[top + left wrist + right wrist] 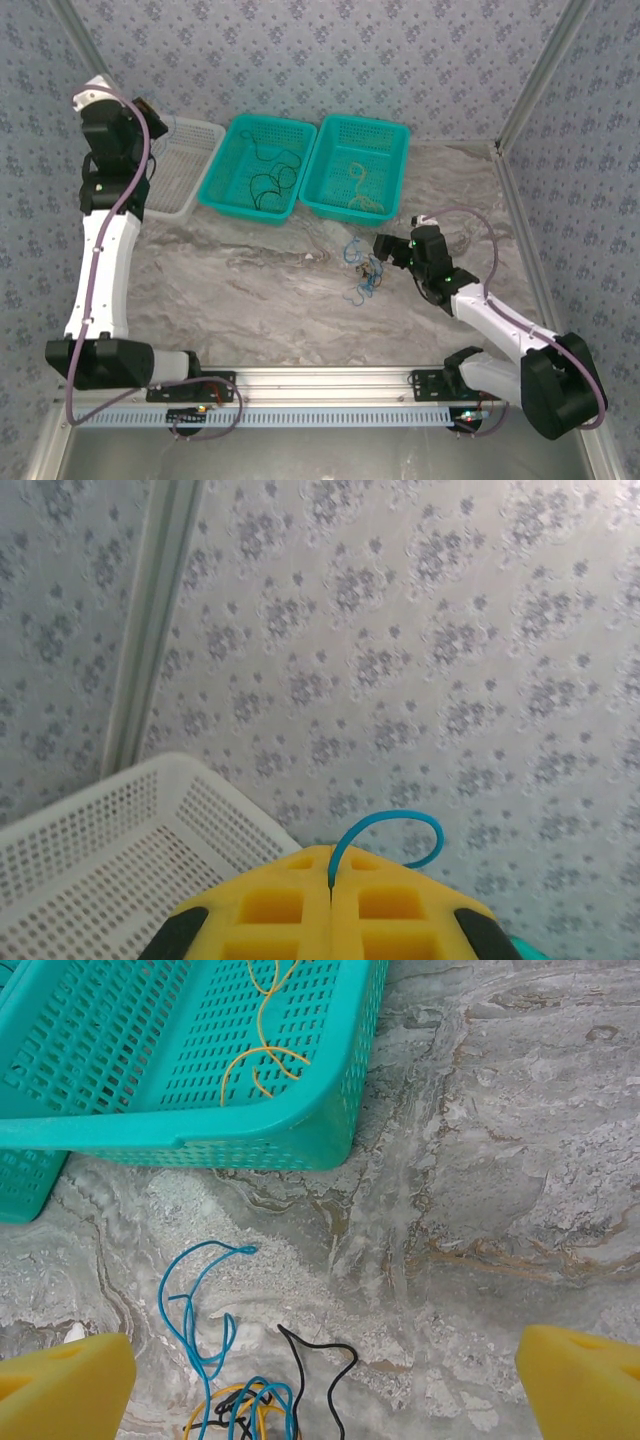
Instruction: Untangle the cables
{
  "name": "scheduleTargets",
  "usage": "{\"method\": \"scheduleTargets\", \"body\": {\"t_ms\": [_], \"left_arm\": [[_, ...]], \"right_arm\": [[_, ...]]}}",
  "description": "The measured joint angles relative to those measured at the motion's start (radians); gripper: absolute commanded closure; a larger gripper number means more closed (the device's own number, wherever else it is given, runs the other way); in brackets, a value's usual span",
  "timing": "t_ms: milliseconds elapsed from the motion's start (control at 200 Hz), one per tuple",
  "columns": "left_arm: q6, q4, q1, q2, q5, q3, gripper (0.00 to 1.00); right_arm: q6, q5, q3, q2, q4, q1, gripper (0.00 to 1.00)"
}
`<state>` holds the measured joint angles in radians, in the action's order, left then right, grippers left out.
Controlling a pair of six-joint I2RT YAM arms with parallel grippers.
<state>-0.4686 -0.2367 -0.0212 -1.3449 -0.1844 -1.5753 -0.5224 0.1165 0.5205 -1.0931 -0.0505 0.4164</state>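
Left gripper (150, 118): upper left of the top view, above the white basket (180, 172). In the left wrist view its yellow fingers (280, 905) are pressed together, pinching a blue cable (395, 816).
Left teal basket (245, 212): black cables (268, 185), top view.
Right teal basket (345, 213): yellow cable (360, 185).
Tangle (362, 272): blue, black and yellow cords on the table, lower left in the right wrist view.
Right gripper (384, 246): spread wide, holding nothing, just right of the tangle.

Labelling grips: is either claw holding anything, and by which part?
The left claw is shut on a blue cable, pinching it beside a small loop that pokes out. The right claw is open, empty.
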Motion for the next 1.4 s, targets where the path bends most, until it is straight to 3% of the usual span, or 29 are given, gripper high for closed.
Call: {"method": "scheduleTargets", "body": {"t_ms": [195,400,500,595,630,820,1109,1404], "left_arm": [[0.025,0.013,-0.097,-0.142,-0.014,-0.071,1.0],[0.051,-0.015,-0.159,-0.393,-0.002,-0.269,0.97],[0.066,-0.053,-0.161,-0.496,-0.003,-0.36,0.78],[0.058,-0.077,-0.161,-0.561,-0.002,-0.394,0.38],[0.051,-0.085,-0.163,-0.576,-0.001,-0.396,0.28],[0.021,-0.159,-0.182,-0.647,0.018,-0.43,0.01],[0.035,-0.171,-0.186,-0.64,0.036,-0.44,0.01],[0.021,-0.044,-0.186,-0.476,0.09,-0.152,0.01]], "right_arm": [[0.014,0.0,0.0,0.019,0.029,0.0,0.0],[0.017,0.001,0.0,0.056,0.058,0.001,0.0],[0.017,0.004,0.0,0.074,0.066,0.003,0.0],[0.017,0.011,0.0,0.085,0.076,0.008,0.0],[0.016,0.013,0.0,0.089,0.079,0.01,0.0],[0.016,0.034,0.0,0.111,0.101,0.014,0.0],[0.013,0.045,0.0,0.117,0.106,0.014,0.0],[0.009,0.045,0.0,0.09,0.108,0.014,0.0]]}}
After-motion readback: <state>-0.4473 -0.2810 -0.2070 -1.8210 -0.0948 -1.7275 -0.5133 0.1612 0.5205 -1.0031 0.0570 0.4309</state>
